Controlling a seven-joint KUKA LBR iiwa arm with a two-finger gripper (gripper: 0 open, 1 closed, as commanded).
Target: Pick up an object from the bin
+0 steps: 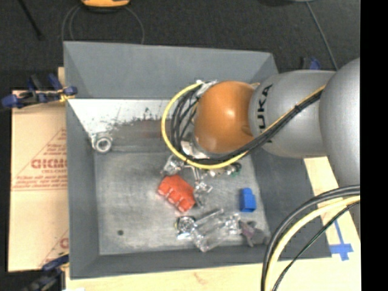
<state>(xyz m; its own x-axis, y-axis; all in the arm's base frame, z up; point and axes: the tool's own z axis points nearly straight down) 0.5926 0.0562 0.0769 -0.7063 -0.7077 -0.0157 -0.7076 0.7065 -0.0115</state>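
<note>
My gripper (pixel 195 174) pokes out from under the arm's orange dome in the middle of the bin, low over the floor. Just below and left of it lies a red, lumpy plastic piece (pixel 176 193), touching or almost touching the gripper's metal parts. A small blue block (pixel 247 200) lies to the right of the gripper. A little green thing (pixel 234 170) peeks out at the dome's lower right edge.
Along the bin's front edge lie a clear, shiny plastic-and-metal piece (pixel 205 227) and a dark grey thing (pixel 253 233). A small silver ring (pixel 102 143) sits at the far left by the back wall. The arm and its cables cover the bin's right and back.
</note>
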